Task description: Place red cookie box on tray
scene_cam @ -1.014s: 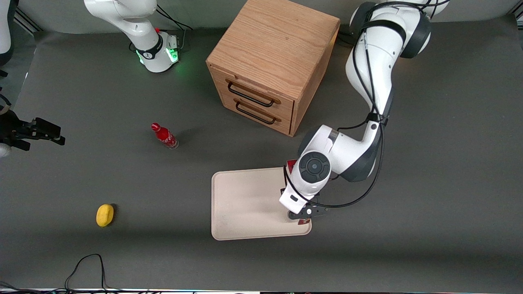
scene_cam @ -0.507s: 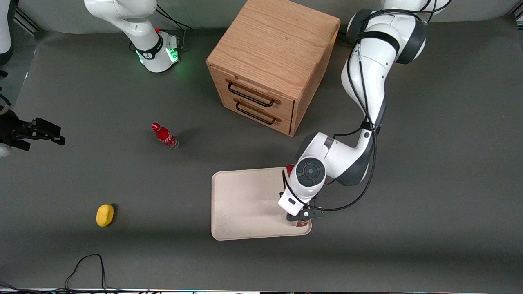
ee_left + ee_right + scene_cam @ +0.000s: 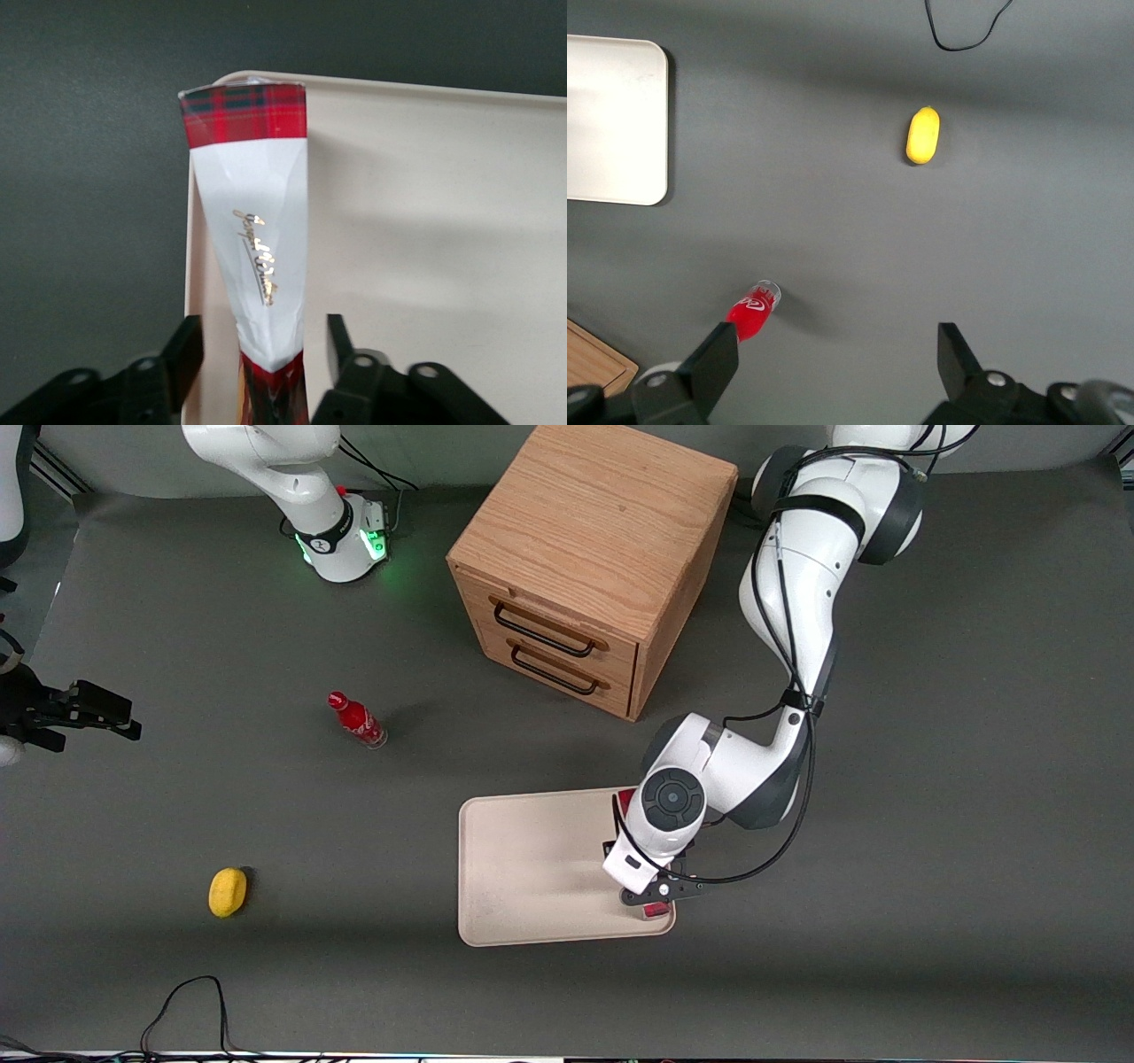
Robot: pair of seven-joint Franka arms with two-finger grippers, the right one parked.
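Note:
The red cookie box [image 3: 257,221], tartan red at its end with a white side showing, lies on the beige tray [image 3: 443,266] along the rim nearest the working arm's end. My left gripper [image 3: 261,332] straddles the box with its fingers [image 3: 184,350] open and a gap on each side. In the front view the wrist covers most of the red cookie box [image 3: 656,910]; only its red ends peek out on the tray [image 3: 532,868]. There the gripper [image 3: 657,888] hangs low over the tray's corner closest to the camera.
A wooden two-drawer cabinet [image 3: 594,567] stands farther from the camera than the tray. A small red bottle [image 3: 357,720] and a yellow lemon-like object [image 3: 227,891] lie toward the parked arm's end. A black cable [image 3: 182,1001] loops near the table's front edge.
The left arm shifted slightly toward the tray's middle and settled lower, then stayed nearly still. The visible end of the box now sits lower on the tray.

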